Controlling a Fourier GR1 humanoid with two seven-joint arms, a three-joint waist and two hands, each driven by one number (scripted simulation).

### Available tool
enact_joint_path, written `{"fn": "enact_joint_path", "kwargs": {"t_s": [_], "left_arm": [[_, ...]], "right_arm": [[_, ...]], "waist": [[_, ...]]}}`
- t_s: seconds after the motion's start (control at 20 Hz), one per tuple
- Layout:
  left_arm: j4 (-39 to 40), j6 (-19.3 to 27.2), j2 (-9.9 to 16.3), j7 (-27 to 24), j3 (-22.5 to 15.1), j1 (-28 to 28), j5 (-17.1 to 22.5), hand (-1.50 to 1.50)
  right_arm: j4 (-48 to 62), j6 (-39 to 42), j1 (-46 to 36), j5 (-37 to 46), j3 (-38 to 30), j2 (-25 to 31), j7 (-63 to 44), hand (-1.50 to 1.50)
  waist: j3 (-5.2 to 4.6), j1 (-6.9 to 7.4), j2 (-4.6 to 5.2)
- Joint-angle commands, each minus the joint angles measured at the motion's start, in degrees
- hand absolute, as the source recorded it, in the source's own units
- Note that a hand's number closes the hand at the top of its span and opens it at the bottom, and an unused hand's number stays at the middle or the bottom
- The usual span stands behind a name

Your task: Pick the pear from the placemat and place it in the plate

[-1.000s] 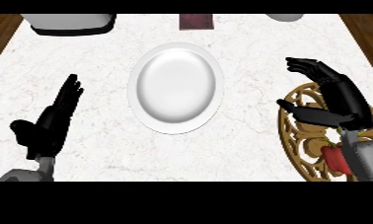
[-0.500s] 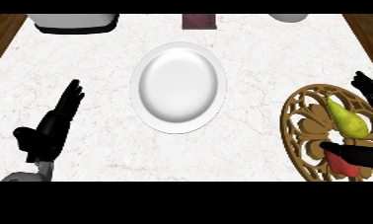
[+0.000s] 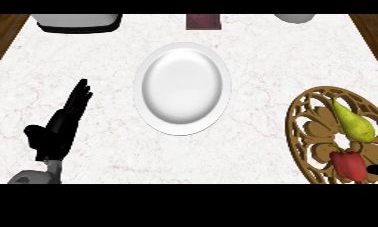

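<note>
A yellow-green pear [image 3: 352, 120] lies on the round brown openwork placemat [image 3: 314, 128] at the right edge of the counter. A white oval plate [image 3: 182, 87] stands bare in the middle of the marble top. My left hand [image 3: 59, 128] rests open at the lower left, fingers straight and pointing up, well apart from the plate. Only a fingertip of my right hand shows, at the right edge.
A red pepper [image 3: 347, 164] lies on the placemat just below the pear. Along the far edge stand a white and black appliance [image 3: 77, 22], a dark red box [image 3: 203, 21] and a pale bowl [image 3: 295, 18]. Wooden edges show at both far corners.
My right hand, which hovered over the placemat a second ago, has drawn back to the right edge and almost out of view, uncovering the pear and pepper. The left hand has stayed put.
</note>
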State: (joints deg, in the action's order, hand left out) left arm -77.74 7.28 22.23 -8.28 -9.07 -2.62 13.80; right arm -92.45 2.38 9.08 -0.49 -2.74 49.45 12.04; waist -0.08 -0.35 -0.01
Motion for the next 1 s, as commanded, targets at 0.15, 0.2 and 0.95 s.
{"fn": "enact_joint_path", "kwargs": {"t_s": [0.15, 0.2, 0.95], "left_arm": [[3.3, -3.2, 0.6, -1.6, 3.1, -1.3, 0.1, 0.00], [2.6, -2.3, -0.9, -2.2, 2.2, -0.2, -1.2, 0.00], [2.1, -3.5, -3.5, -0.5, 4.5, -0.9, -5.6, 0.00]], "right_arm": [[-3.6, 8.0, 0.3, 2.1, -0.3, 4.1, -11.3, -1.50], [-4.4, 7.8, 0.7, 4.1, 0.2, 3.1, -12.2, -1.50], [9.4, 15.3, -10.7, 20.1, 4.3, -3.8, -15.6, -1.50]], "waist": [[0.04, 0.15, 0.00], [0.05, 0.19, -0.03], [0.09, 0.74, 0.09]]}}
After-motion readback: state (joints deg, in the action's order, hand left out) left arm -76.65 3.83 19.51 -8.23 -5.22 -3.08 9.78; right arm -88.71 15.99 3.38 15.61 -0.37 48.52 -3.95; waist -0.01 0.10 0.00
